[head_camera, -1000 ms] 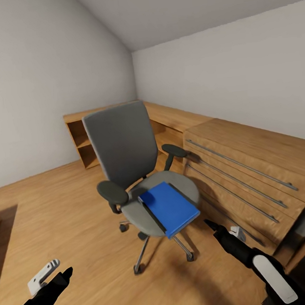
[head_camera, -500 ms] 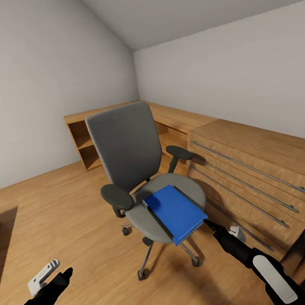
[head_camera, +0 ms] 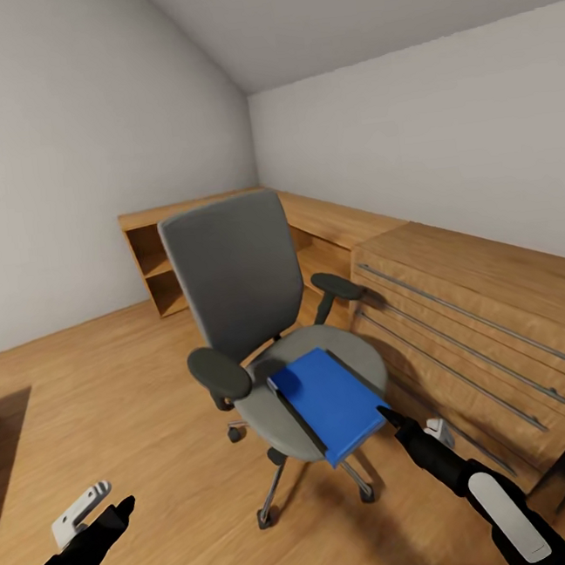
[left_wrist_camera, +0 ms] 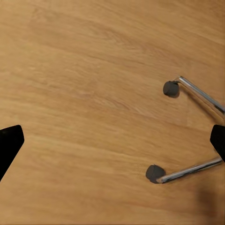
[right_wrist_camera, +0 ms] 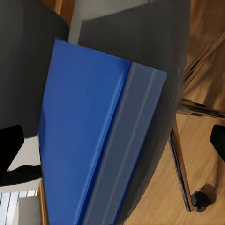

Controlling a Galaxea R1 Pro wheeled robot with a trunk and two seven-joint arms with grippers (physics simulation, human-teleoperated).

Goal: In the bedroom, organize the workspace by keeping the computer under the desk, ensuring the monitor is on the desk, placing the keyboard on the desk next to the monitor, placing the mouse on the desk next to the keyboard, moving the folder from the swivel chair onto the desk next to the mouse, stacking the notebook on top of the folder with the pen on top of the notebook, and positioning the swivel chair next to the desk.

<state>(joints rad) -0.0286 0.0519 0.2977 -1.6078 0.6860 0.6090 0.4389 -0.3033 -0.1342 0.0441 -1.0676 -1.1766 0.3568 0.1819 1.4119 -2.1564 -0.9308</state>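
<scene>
While there's no readable writing or branding anywhere, the room itself is plain: grey walls, a sloped ceiling, and a light wood plank floor (head_camera: pixel 111 398) across the lower left of the frame. A long wooden chest (head_camera: pixel 479 313) with bar handles runs along the right wall, with an open wooden shelf unit (head_camera: pixel 153 262) back in the corner. The swivel chair (head_camera: pixel 238 279) sits mid-frame, well apart from any desk, its metal star base (left_wrist_camera: pixel 192 136) and casters on the floor. The blue folder (head_camera: pixel 329 398) lies flat on the seat, overhanging the front edge. The right gripper (head_camera: pixel 393 417) reaches up from the lower right, tip just beside the folder's near corner, jaws spread wide and holding nothing. The left gripper (head_camera: pixel 116 512) hangs low at lower left over bare floor, also released.
</scene>
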